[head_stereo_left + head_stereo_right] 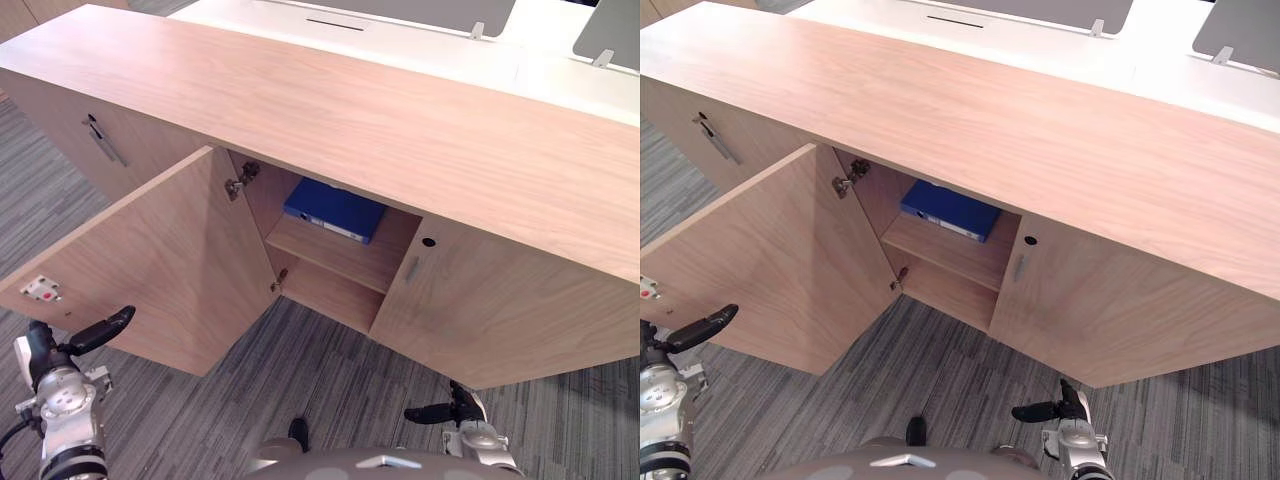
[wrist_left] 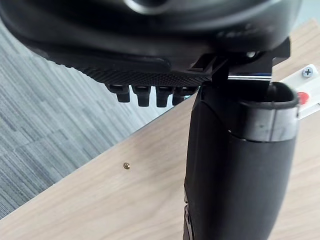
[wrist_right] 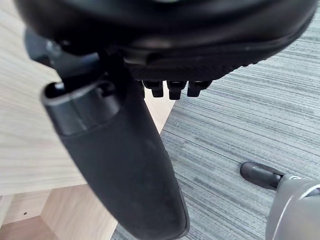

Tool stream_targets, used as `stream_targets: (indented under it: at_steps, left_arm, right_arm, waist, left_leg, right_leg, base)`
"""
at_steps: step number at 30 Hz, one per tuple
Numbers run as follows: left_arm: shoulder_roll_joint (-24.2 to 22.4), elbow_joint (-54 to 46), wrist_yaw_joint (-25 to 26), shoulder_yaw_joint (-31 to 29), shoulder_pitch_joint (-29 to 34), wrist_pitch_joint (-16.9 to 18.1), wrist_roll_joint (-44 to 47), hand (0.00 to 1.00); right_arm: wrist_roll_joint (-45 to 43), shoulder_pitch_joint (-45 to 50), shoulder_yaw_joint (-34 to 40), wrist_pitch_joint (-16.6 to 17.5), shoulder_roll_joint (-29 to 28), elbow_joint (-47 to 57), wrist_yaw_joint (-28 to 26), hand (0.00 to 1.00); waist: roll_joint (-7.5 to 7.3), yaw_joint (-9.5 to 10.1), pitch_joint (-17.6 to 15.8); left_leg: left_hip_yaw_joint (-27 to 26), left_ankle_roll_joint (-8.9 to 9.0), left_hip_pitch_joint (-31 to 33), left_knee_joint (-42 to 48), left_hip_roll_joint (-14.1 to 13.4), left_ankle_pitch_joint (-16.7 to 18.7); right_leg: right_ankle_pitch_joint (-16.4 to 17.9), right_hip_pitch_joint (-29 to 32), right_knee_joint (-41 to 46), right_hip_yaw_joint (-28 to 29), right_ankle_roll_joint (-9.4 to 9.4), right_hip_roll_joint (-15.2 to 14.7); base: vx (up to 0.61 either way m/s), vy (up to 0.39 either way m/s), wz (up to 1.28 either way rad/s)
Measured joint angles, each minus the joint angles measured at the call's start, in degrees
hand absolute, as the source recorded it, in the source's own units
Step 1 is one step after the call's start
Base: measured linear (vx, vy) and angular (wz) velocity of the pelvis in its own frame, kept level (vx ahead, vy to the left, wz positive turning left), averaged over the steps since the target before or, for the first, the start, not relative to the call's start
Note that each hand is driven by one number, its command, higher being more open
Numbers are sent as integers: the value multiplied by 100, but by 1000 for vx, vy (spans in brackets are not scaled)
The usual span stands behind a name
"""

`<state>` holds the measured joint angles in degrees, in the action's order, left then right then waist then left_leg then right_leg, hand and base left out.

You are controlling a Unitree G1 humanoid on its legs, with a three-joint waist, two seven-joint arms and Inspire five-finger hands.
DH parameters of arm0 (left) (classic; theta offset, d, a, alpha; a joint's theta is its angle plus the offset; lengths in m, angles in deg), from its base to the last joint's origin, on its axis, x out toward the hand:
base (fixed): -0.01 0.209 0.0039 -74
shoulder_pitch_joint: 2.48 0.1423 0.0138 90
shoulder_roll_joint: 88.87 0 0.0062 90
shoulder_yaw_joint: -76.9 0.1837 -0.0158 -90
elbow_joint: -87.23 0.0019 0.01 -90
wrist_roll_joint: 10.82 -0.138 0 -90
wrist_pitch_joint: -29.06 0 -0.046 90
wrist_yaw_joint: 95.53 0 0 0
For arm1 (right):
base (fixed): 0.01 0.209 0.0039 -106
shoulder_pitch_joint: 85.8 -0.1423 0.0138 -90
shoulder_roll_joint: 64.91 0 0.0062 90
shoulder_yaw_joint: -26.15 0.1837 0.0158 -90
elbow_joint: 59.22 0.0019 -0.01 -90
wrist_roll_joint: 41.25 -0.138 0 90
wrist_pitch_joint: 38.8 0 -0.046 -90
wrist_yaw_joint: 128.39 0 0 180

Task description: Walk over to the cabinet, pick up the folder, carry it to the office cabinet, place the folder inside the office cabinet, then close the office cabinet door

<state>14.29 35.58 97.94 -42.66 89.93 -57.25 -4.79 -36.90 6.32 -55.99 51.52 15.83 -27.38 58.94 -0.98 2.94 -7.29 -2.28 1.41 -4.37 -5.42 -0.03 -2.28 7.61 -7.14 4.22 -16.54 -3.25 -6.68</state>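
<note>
Left hand [image 1: 95,332] hangs with its fingers loose and spread from the thumb, holding nothing, close against the inner face of the open cabinet door [image 1: 160,260]. A small white catch [image 1: 40,290] sits on the door just above it. Right hand [image 1: 440,411], likewise slack and empty, hovers over the grey carpet [image 1: 330,370], just below the shut door [image 1: 500,310]. Beyond and between the two hands, well apart from both, the blue folder [image 1: 335,210] lies flat on the upper shelf [image 1: 330,255] inside the cabinet [image 1: 400,130].
</note>
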Motion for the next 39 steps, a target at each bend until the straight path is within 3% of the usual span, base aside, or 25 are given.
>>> stream_targets:
  at_steps: [8,15,23,29,36,39]
  left_arm:
    - [-92,-737,26,540,589,-3,-1,100]
    - [-698,-1483,-93,846,1309,133,1,100]
    - [-886,-1586,-396,1265,1776,139,-3,100]
    - [-892,-1551,-443,1745,2128,79,-189,100]
    - [-496,-863,-1265,3416,2158,-292,-1096,100]
    - [-467,-866,-1640,4095,1917,-171,-1356,100]
  right_arm:
    - [7,169,0,0,-59,0,-83,100]
    - [20,227,5,-3,-66,1,-135,100]
    - [63,218,6,-5,-65,1,-242,100]
    - [129,216,1,-5,-60,0,-263,100]
    - [235,206,-5,-7,-31,-14,-297,100]
    - [234,219,-7,-11,-31,-16,-292,100]
  waist:
    - [-11,82,7]
    - [56,172,21]
    - [97,190,46]
    - [209,188,113]
    - [264,31,148]
    - [279,-82,174]
  left_leg:
    - [-27,-4,13,-2,3,-4]
    - [-20,-14,46,-2,30,-14]
    - [-24,-13,58,-1,34,-16]
    - [-191,-15,87,1,19,-17]
    - [-563,-65,133,6,0,-51]
    - [-745,-73,130,4,-10,-56]
  right_leg:
    - [-2,32,5,106,0,-2]
    - [-4,46,-31,106,-5,-19]
    - [-9,53,-59,112,-11,-17]
    - [-70,171,-56,288,-26,-8]
    - [-301,381,-119,695,-57,6]
    - [-409,471,-148,920,-79,13]
  base:
    - [-46,1,-1]
    - [-11,1,1]
    - [0,0,0]
    - [-35,7,-14]
    - [-68,24,-28]
    - [-101,42,-36]
